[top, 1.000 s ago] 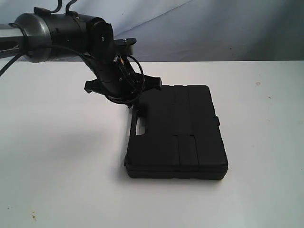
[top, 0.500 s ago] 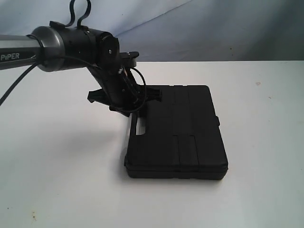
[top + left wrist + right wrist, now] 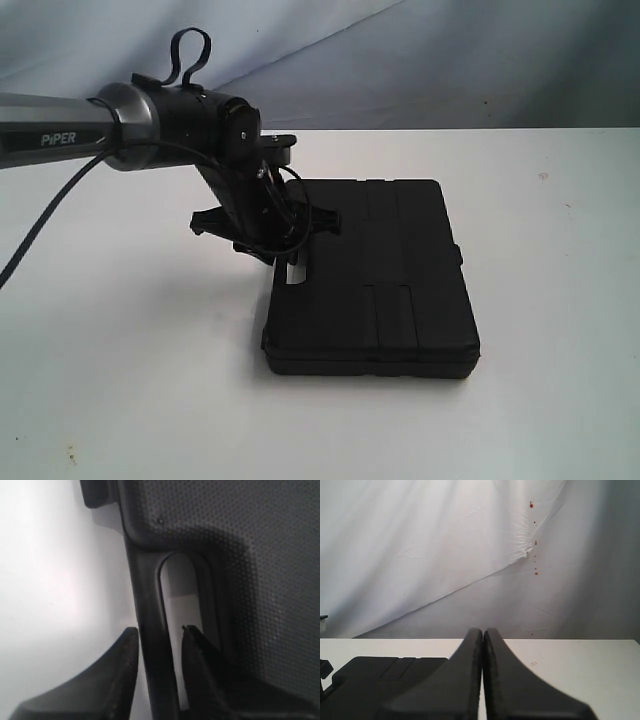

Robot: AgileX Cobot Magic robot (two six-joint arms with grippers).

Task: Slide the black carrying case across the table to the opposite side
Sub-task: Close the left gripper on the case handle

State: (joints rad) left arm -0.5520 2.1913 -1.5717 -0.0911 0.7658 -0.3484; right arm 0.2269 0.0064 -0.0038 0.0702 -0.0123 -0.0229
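Observation:
The black case (image 3: 380,280) lies flat on the white table (image 3: 120,350), its cut-out handle facing left. My left gripper (image 3: 285,262) points down at that handle. In the left wrist view the left gripper (image 3: 158,628) is open and straddles the handle bar (image 3: 149,595): one finger stands outside over the table, the other sits in the cut-out (image 3: 180,590), with thin gaps either side of the bar. My right gripper (image 3: 483,630) is shut on nothing and out of the exterior view. From it the case (image 3: 380,675) shows low and off to one side.
A grey-blue cloth backdrop (image 3: 450,60) hangs behind the table's far edge. The left arm's black cable (image 3: 40,230) loops over the table on the left. Bare white table (image 3: 560,250) lies right of the case.
The left arm has moved straight down, bringing its fingers closer to the handle. The case has not moved.

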